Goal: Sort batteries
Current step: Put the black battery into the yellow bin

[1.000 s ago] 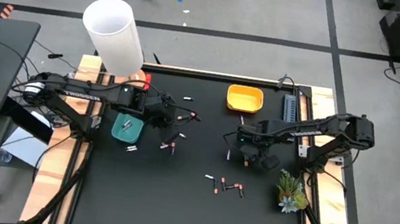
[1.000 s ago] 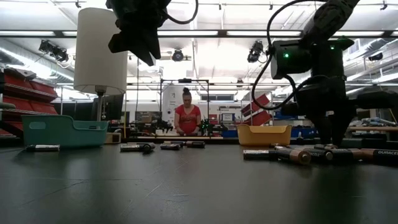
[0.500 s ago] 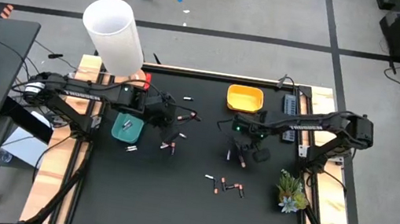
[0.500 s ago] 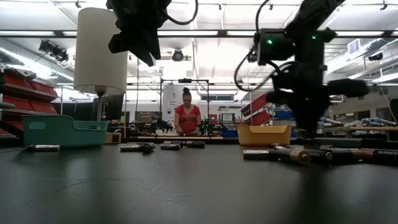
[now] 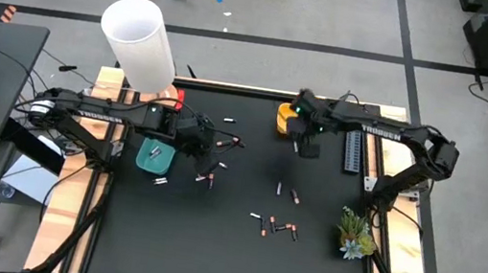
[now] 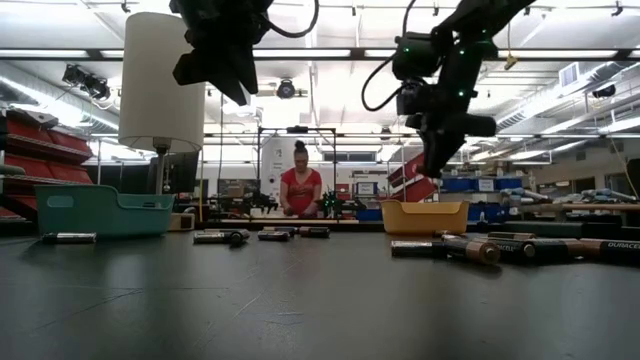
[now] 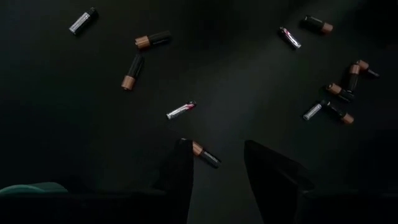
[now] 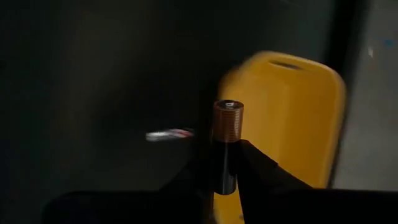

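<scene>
Risk sat at the yellow bin (image 5: 298, 119): the right pincer (image 8: 225, 163), pinching a copper-topped battery (image 8: 227, 127) upright just beside its rim, might have dropped it short onto the counter (image 5: 228, 241). Left pincer (image 7: 216, 163) hung spread over loose batteries (image 7: 181, 110) well apart from that bin.

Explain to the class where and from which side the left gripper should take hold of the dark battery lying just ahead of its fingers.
Judging by the left wrist view, the left gripper is open, and the copper-ended battery lies flat on the black mat, slanted. Probably come straight down and close across its round mid-body, turning the wrist so the fingers cross its length.
</scene>
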Action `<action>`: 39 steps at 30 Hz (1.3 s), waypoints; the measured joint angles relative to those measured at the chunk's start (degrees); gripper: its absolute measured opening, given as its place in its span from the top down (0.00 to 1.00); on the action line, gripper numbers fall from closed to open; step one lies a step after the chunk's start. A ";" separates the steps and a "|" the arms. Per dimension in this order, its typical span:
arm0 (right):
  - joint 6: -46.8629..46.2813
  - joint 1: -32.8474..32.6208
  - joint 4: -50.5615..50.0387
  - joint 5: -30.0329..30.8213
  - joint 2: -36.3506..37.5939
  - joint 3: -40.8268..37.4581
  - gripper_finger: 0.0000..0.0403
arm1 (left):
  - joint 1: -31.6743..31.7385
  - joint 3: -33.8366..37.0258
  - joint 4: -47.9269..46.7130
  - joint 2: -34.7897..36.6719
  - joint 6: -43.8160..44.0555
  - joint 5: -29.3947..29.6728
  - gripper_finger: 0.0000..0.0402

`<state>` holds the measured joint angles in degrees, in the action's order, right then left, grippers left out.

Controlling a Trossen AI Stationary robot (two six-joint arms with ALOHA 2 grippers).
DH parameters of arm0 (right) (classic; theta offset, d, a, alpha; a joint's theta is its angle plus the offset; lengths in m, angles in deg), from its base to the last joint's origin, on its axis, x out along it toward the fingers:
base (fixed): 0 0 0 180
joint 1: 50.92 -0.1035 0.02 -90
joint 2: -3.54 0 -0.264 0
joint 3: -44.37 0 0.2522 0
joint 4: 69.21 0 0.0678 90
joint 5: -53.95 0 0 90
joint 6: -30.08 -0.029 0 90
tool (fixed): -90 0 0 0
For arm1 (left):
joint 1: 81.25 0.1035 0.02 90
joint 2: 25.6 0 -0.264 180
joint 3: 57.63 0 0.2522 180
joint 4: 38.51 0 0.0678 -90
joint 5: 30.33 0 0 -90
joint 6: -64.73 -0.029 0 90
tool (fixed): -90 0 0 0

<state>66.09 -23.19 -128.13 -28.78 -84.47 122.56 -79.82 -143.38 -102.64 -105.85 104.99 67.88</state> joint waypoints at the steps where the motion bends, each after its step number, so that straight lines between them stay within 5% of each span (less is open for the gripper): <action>1: 0.09 1.12 0.24 0.17 0.00 0.13 0.89 | 0.00 0.00 0.02 0.00 0.23 0.00 0.61; 12: 1.08 7.74 3.62 0.40 -6.51 0.13 0.89 | 1.55 0.00 0.35 0.00 0.30 0.64 0.61; 20: 1.17 8.67 6.27 1.63 -8.38 0.11 0.64 | 1.57 0.00 0.28 0.00 -0.01 1.97 0.61; 26: 2.76 8.65 5.53 8.59 -5.79 2.86 0.57 | 1.59 0.00 0.35 0.00 -0.99 2.88 0.61; 30: -8.49 6.24 0.70 7.45 -3.32 10.40 0.57 | -0.52 0.00 1.46 0.00 0.37 5.78 0.61; 36: -42.76 0.37 -5.15 -8.80 0.66 15.97 0.61 | -9.68 0.00 8.94 0.00 3.12 15.77 0.61; 39: -51.70 -5.80 -5.28 -11.17 2.94 14.81 0.65 | -13.37 0.00 15.19 0.00 3.73 17.10 0.61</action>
<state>14.39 -29.00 -133.41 -39.94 -81.53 137.37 -93.19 -143.38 -87.45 -105.85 108.71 84.98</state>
